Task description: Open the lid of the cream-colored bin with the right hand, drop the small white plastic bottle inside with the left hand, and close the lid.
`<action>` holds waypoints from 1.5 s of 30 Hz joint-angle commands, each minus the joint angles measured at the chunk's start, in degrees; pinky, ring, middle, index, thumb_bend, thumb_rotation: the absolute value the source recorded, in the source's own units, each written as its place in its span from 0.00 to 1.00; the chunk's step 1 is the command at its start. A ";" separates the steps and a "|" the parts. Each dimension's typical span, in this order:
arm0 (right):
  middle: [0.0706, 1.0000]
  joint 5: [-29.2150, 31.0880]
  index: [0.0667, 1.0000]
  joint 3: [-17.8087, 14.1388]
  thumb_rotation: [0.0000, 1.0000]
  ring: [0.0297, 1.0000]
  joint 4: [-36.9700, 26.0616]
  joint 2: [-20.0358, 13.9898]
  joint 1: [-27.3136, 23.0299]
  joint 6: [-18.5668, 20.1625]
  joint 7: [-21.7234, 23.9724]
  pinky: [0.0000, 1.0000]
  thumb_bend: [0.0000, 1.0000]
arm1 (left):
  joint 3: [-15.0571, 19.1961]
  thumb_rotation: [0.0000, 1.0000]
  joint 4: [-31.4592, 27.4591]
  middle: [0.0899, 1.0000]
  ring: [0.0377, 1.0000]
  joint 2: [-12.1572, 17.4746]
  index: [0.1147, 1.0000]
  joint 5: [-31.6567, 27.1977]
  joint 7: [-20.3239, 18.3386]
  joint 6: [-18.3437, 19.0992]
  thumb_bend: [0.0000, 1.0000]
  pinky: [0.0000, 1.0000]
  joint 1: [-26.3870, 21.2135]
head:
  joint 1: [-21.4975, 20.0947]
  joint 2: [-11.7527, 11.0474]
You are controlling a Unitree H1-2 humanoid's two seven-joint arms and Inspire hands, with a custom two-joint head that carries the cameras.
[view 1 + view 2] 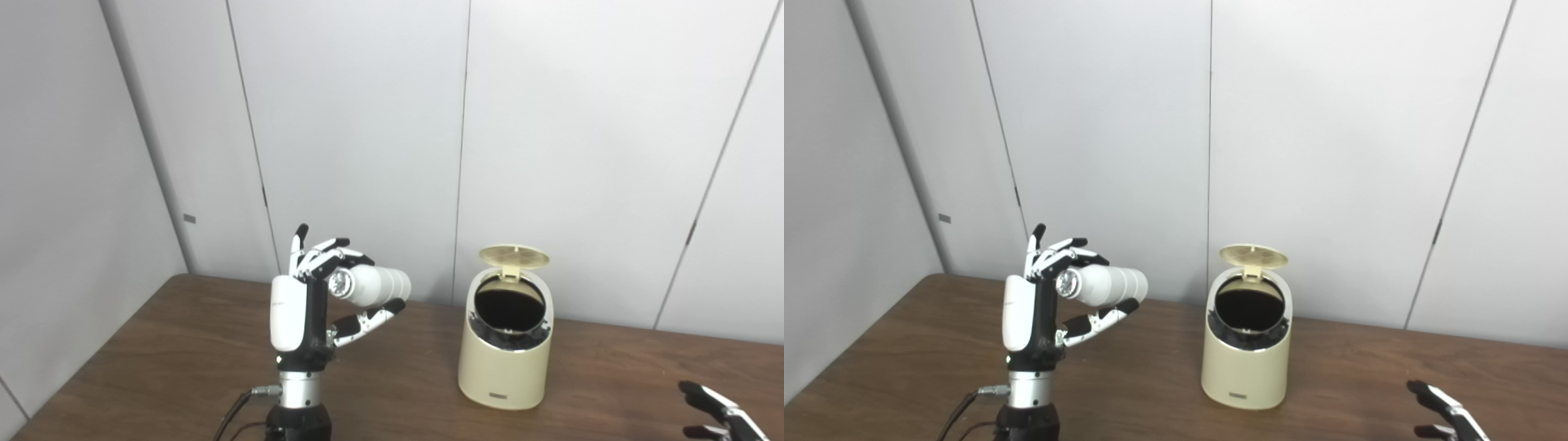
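Left hand (306, 306) stands upright above the wooden table (184, 343), raised well clear of the surface, its fingers curled over the neck end of the small white plastic bottle (373, 285) and its thumb stretched out beneath the body. That bottle lies on its side in this pinch, its silvery cap end toward the palm and its ribbed body pointing toward the cream-colored bin (505, 361). It is apart from the bin, to the left of the dark opening. The bin stands upright on the table, its round lid (513, 256) tipped up at the back. Low at the picture's corner, the right hand (719, 413) shows only partly; its fingers look apart and hold nothing.
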 commanded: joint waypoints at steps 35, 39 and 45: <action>0.83 -3.22 0.77 -0.17 0.00 0.83 3.92 0.84 -1.79 -5.11 -4.67 0.76 0.51 | -11.84 0.00 22.11 0.37 0.74 -3.39 0.47 13.83 13.48 -5.89 0.52 1.00 -14.92 | -7.69 -1.30; 0.83 -3.29 0.78 -0.23 0.00 0.83 5.20 0.49 -1.90 -6.07 -5.18 0.74 0.52 | -13.16 0.00 26.55 0.38 0.73 -3.05 0.47 14.47 15.77 -5.23 0.52 1.00 -16.78 | -7.89 -1.36; 0.82 -3.98 0.78 -0.08 0.08 0.81 5.95 0.29 -1.94 -6.54 -5.90 0.71 0.52 | -16.02 0.00 33.34 0.40 0.73 -2.37 0.46 16.17 18.84 -3.02 0.52 1.00 -19.69 | -8.24 -1.40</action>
